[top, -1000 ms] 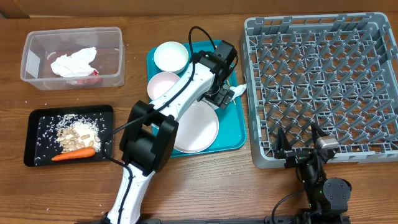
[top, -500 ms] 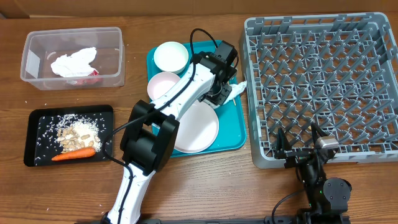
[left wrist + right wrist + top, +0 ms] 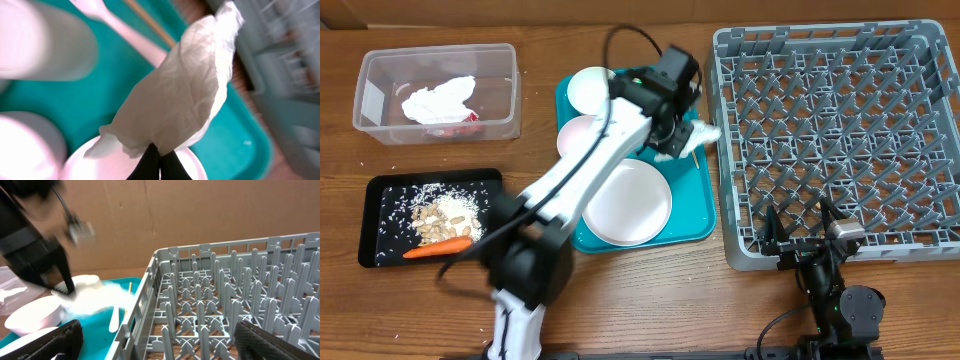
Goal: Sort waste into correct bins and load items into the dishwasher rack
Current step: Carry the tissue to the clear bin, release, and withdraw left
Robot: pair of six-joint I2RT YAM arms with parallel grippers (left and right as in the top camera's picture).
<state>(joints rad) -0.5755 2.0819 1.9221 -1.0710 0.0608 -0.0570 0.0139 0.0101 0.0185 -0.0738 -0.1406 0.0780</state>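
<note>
Left tool (image 3: 160, 159) has lifted, pinching a white napkin (image 3: 185, 95); right tool (image 3: 157, 342) gapes

A second ago the left claw (image 3: 159, 161) was spread wide over the teal tray (image 3: 698, 215). It is now pinched tight on the crumpled white napkin (image 3: 184, 95), which hangs raised above the tray, closer to the left edge of the dishwasher rack (image 3: 840, 130). The left arm (image 3: 585, 165) sits higher and blurs with motion, uncovering more of the white plate (image 3: 625, 205).
</note>
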